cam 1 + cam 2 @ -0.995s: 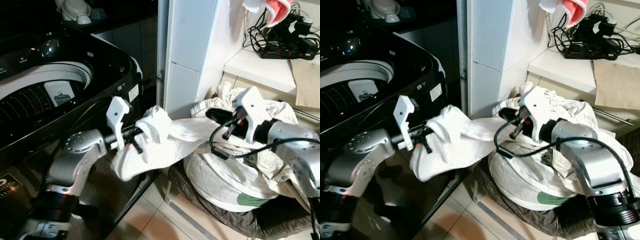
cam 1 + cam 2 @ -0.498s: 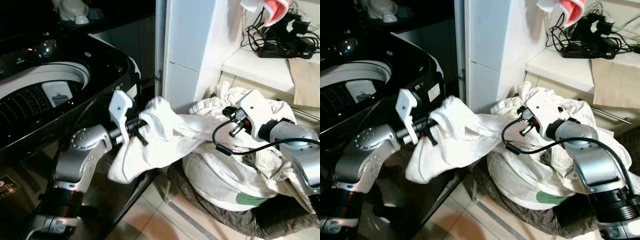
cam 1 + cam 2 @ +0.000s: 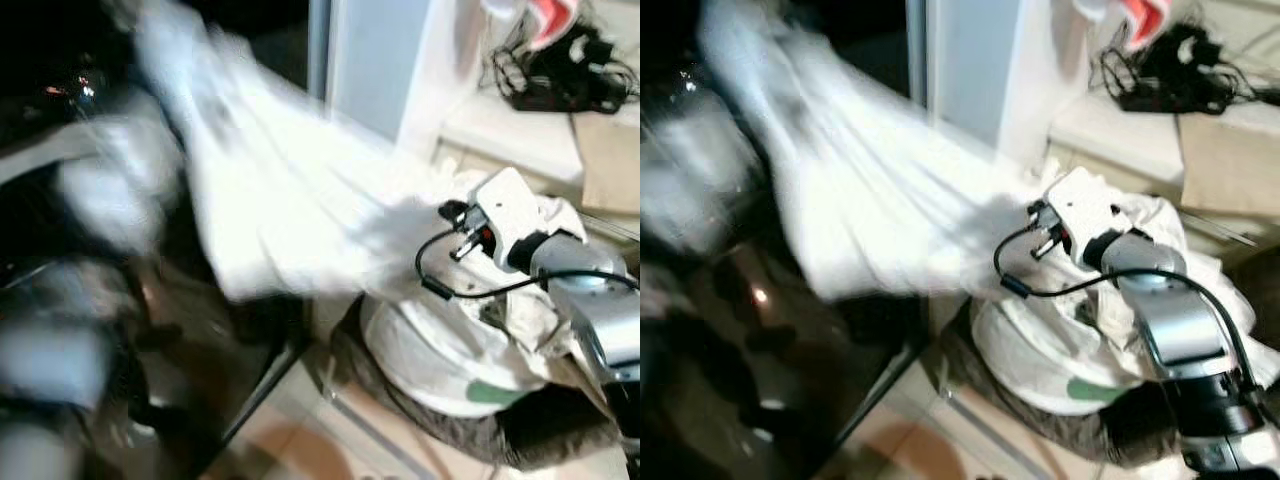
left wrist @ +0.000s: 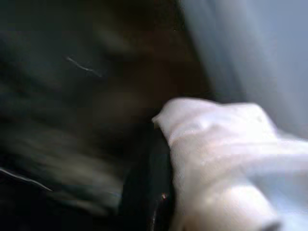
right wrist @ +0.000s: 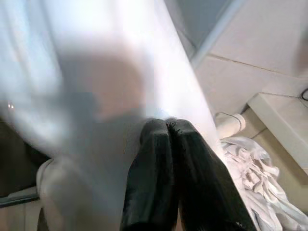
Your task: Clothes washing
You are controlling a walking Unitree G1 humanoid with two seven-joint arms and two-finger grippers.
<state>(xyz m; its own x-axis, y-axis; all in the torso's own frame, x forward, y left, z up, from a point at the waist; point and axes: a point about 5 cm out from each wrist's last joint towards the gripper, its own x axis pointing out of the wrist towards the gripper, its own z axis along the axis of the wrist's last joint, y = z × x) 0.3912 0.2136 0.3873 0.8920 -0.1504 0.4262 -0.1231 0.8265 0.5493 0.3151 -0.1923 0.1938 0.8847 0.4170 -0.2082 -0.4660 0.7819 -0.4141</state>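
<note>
White garment (image 3: 270, 200) stretched long, from the left gripper (image 4: 159, 159) (clamped on one bunched end, per left wrist view) down to the laundry pile (image 3: 450, 350) in the basket under the right gripper (image 5: 166, 127). Right gripper's fingers pressed together against the cloth; grip unclear. Left arm raised, badly blurred; washer (image 3: 60, 110) just beside it, so left is nearer.

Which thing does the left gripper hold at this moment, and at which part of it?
It holds the white garment. The left gripper grips a bunched end; the right gripper, fingers together, is against the stretched cloth near the laundry pile, its grip unclear. Motion blur hides the exact part.
</note>
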